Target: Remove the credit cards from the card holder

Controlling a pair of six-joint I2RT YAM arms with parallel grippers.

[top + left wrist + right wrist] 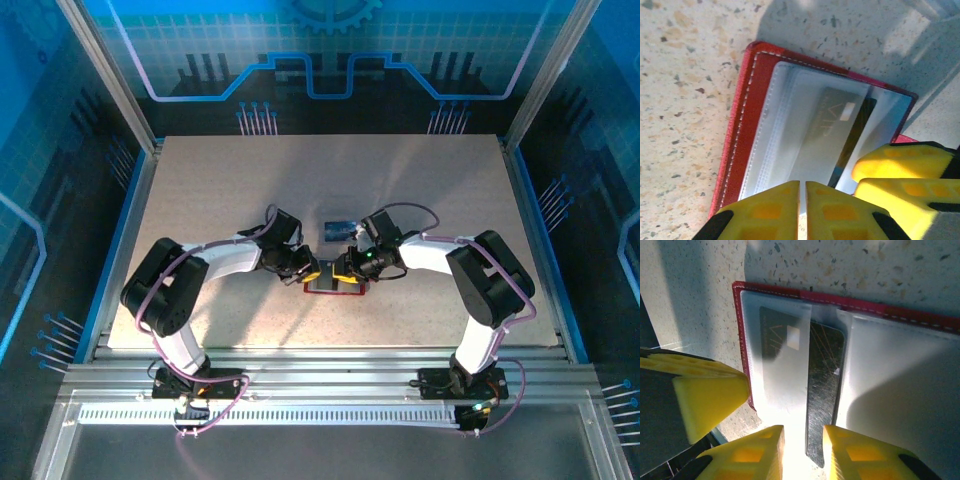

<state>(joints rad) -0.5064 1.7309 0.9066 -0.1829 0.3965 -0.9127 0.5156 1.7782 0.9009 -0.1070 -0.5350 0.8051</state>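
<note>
The red stitched card holder (pixel 322 289) lay open at mid-frame, a dark glossy card (pixel 825 370) in its frosted pocket (pixel 782 390), my left gripper (pixel 802 210) pinched closed, my right gripper (pixel 804 450) narrowly parted astride it, grip unclear.

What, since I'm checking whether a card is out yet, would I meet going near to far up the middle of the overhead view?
metal rail → card holder → blue credit card → far stretch of the table

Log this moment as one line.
card holder open | blue card out, lying apart | dark card partly in pocket | left end effector shut at holder edge | right end effector open over dark card
</note>
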